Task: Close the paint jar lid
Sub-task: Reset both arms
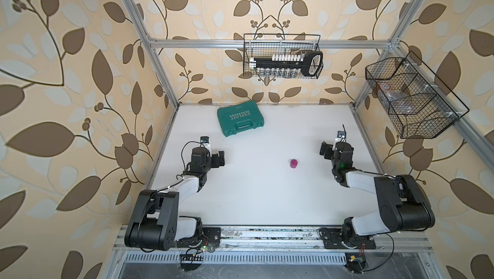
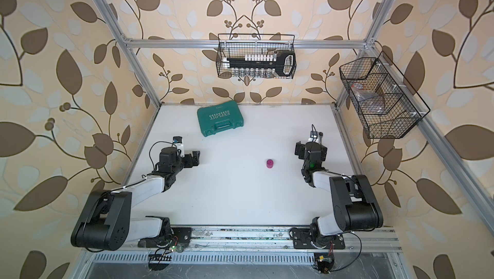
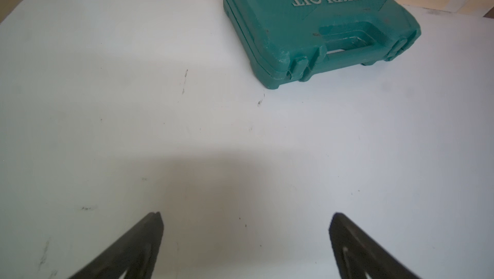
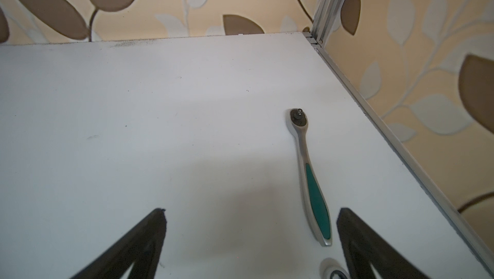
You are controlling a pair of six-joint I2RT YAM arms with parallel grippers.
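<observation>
Left gripper (image 3: 246, 215) & right gripper (image 4: 251, 211) hanging wide, empty; lid (image 1: 293, 161) apparently sitting atop paint jar (image 1: 293, 166), can't tell if sealed.

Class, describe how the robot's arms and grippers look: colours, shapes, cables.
Both the left arm and right arm have white links between bulky black joint housings, with thin black cables looping alongside. The left gripper and right gripper are black; their fingers taper to points.

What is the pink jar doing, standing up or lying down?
Standing up: in a top view the jar has its round top facing upward.
</observation>
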